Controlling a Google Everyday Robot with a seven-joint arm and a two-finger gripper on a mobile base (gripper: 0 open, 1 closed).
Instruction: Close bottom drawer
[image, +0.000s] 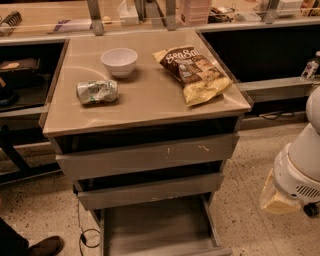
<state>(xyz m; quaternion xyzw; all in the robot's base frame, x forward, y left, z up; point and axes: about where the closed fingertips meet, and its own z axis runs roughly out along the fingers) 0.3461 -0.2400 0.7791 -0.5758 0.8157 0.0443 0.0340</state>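
Bottom drawer sits pulled out, lowest and nearest on the cabinet. Gripper hangs low at right, well apart from it; spread or pressed together, cannot tell. Bowl, chip bag on top.

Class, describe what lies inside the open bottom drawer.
The bottom drawer shows only its bare grey floor. Its rear is covered by the middle drawer, and its front is partly cut off by the picture's edge. The gripper hangs to its right, apart.
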